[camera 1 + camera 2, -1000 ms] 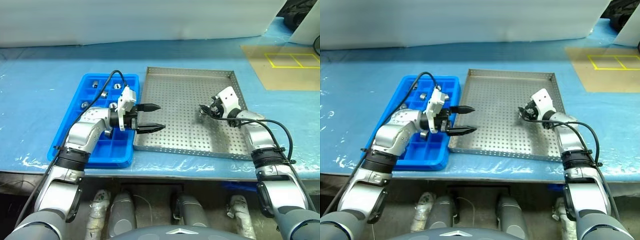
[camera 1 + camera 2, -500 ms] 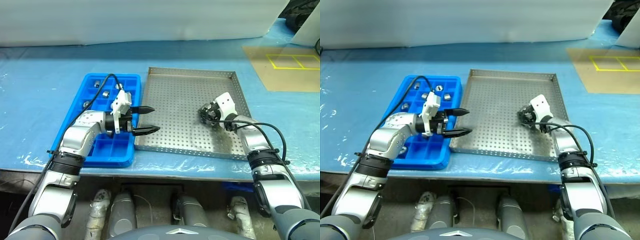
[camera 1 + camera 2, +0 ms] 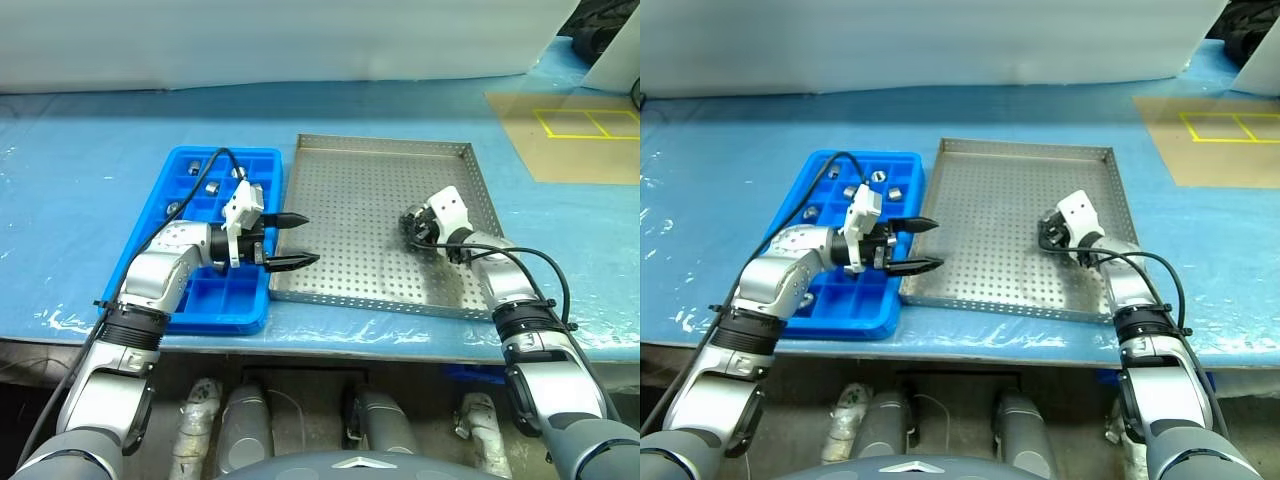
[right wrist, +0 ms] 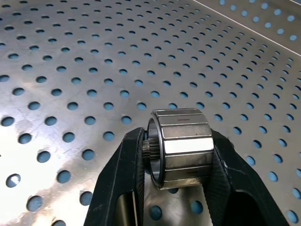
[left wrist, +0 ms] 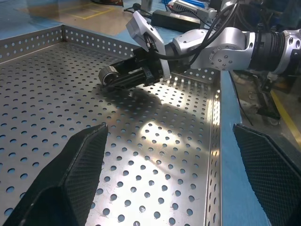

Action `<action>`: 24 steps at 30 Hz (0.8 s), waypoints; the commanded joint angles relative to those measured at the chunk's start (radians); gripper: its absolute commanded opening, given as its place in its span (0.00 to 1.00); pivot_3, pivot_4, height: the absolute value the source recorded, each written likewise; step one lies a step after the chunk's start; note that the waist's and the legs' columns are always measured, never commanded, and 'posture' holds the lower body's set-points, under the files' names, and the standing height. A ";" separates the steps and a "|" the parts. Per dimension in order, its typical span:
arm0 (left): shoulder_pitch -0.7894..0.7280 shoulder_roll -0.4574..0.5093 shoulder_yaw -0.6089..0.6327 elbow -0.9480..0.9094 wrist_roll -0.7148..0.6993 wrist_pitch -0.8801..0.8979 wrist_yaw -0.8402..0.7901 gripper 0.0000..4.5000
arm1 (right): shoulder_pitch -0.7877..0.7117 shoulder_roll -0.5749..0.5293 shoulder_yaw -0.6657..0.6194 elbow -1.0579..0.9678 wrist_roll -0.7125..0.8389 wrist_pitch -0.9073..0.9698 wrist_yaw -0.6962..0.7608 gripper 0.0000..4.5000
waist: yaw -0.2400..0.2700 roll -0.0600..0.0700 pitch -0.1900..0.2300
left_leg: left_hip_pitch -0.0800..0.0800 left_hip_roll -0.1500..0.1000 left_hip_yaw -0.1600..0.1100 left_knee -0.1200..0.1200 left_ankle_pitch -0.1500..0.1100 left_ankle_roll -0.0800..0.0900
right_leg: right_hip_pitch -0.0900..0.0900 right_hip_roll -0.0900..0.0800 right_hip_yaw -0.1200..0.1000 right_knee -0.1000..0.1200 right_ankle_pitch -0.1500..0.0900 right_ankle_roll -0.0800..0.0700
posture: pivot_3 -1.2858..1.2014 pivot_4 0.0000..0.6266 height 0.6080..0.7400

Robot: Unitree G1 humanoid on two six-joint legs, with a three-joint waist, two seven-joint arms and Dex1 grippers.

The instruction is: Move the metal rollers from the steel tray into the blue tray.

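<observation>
My right gripper (image 4: 178, 137) is shut on one of the metal rollers (image 4: 182, 141), a short silvery faceted cylinder, low over the right part of the steel tray (image 3: 365, 195). The left wrist view shows the same roller (image 5: 108, 76) at that gripper's tip, just above the perforated floor. Open and holding nothing, my left gripper (image 3: 298, 240) points right over the steel tray's left rim. The blue tray (image 3: 205, 295) lies left of the steel tray. Several rollers (image 3: 213, 187) sit in its far compartments.
Both trays rest on a blue-covered table whose front edge runs close below them. A tan mat with yellow lines (image 3: 565, 130) lies at the back right. A white board (image 3: 300, 40) stands along the table's back.
My right gripper's fingers have closed on the roller in the steel tray. The left gripper has stayed open in about the same place.
</observation>
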 commanded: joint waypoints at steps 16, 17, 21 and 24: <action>0.257 0.389 0.376 -0.332 -0.123 0.119 0.010 1.00 | -0.191 0.208 0.297 -0.404 0.213 0.215 0.540 0.27 | 0.048 0.001 0.001 | -0.002 0.005 0.000 -0.006 0.001 -0.002 | -0.004 0.003 -0.003 -0.002 -0.002 -0.003 | 0.59 0.24 1.00; 0.300 0.403 0.407 -0.370 -0.135 0.135 0.017 1.00 | -0.197 0.225 0.314 -0.396 0.220 0.220 0.568 0.27 | 0.055 0.001 0.001 | -0.002 0.006 0.000 -0.006 0.001 -0.002 | -0.004 0.003 -0.003 -0.002 -0.002 -0.003 | 0.59 0.24 1.00; 0.556 0.417 0.592 -0.586 -0.206 0.231 0.070 1.00 | -0.243 0.327 0.382 -0.265 0.229 0.213 0.681 0.27 | 0.069 0.000 0.001 | -0.002 0.007 -0.001 -0.008 0.001 -0.002 | -0.004 0.001 -0.003 -0.002 -0.002 -0.003 | 0.66 0.24 1.00; 0.639 0.401 0.650 -0.665 -0.238 0.263 0.122 1.00 | -0.259 0.355 0.407 -0.195 0.196 0.164 0.718 0.27 | 0.110 0.001 0.001 | -0.002 0.007 -0.002 -0.010 0.002 -0.004 | -0.005 0.000 -0.004 -0.002 -0.003 -0.003 | 0.69 0.24 1.00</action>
